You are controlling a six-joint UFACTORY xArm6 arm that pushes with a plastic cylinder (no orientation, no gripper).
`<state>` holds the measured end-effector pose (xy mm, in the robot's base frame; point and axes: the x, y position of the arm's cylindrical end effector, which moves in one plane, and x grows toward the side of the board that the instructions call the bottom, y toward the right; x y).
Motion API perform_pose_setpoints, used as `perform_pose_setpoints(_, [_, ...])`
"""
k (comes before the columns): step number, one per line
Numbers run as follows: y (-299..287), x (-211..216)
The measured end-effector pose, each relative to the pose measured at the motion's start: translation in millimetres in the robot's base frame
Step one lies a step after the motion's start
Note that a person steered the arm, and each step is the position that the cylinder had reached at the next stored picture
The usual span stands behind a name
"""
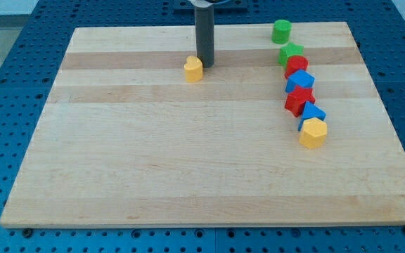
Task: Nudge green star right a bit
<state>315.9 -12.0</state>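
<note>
The green star (291,52) lies at the view's upper right, at the head of a tight column of blocks. A green cylinder (281,31) stands just above it, apart. My tip (204,65) is far to the star's left, near the view's top centre. It stands just right of a small yellow block (193,69), touching or nearly touching it.
Below the star run a red block (296,67), a blue block (301,81), a red star (299,99), a blue block (311,114) and a yellow hexagon block (313,132), all close together. The wooden board (153,154) ends near the view's right.
</note>
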Motion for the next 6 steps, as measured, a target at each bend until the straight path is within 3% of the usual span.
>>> perform_pose_setpoints(1, [0.0,5.0])
perform_pose_setpoints(3, [18.5,-46.4])
perform_pose_setpoints(6, [126.3,-52.0])
